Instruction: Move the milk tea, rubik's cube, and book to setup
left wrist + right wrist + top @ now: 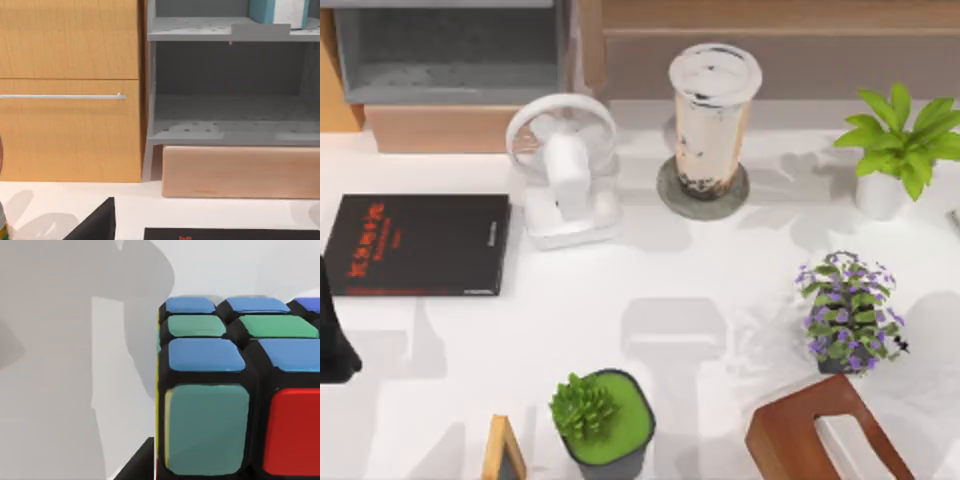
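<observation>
The milk tea [710, 115], a tall clear cup with a white lid and dark pearls, stands upright on a grey coaster at the back of the table. The teal book [262, 10] with white page edges rests on the upper level of the grey shelf [200, 27]. In the right wrist view, the rubik's cube [235, 390] is very close, lifted over the white table, with a dark finger [140, 465] against its side; my right gripper is shut on it. My left arm [335, 335] sits at the table's far left edge.
A white fan [563, 170] stands left of the milk tea, and a flat black book with red lettering [420, 245] lies further left. Potted plants [605, 420] [848, 312] [898, 145] and a brown wooden box [825, 435] occupy the front and right. A gripper shadow falls mid-table.
</observation>
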Robot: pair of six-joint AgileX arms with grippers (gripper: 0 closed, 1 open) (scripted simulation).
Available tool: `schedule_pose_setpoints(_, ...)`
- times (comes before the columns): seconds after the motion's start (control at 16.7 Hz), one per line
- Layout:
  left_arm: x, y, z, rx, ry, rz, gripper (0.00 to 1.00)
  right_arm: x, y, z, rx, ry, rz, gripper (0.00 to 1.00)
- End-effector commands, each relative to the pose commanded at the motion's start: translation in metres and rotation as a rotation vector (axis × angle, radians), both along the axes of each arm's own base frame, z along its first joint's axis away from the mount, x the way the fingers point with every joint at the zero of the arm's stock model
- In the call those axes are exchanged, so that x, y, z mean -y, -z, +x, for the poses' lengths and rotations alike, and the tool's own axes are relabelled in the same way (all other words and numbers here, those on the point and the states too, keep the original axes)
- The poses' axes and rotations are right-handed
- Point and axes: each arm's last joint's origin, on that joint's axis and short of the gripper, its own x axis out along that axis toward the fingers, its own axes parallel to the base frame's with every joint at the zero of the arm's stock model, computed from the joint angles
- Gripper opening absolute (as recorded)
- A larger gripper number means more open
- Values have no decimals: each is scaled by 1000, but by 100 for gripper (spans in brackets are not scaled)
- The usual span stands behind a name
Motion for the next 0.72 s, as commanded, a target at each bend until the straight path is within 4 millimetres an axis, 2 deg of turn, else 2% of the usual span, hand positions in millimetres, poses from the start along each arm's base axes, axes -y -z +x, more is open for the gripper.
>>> schedule_pose_setpoints(0.18, 0, 0, 0, 0, 0, 0, 100, -23, -15, 12, 84, -34, -38, 0)
schedule_pose_setpoints(0.3, 0, 0, 0, 0, 0, 0, 100, -58, -38, 27, 206, -95, -88, 0)
schedule_pose_setpoints(0.42, 0, 0, 0, 0, 0, 0, 100, -109, -70, 41, 383, -188, -144, 0)
schedule_pose_setpoints(0.54, 0, 0, 0, 0, 0, 0, 100, -173, -110, 45, 613, -300, -186, 0)
schedule_pose_setpoints(0.72, 0, 0, 0, 0, 0, 0, 100, -265, -171, 26, 999, -431, -195, 0)
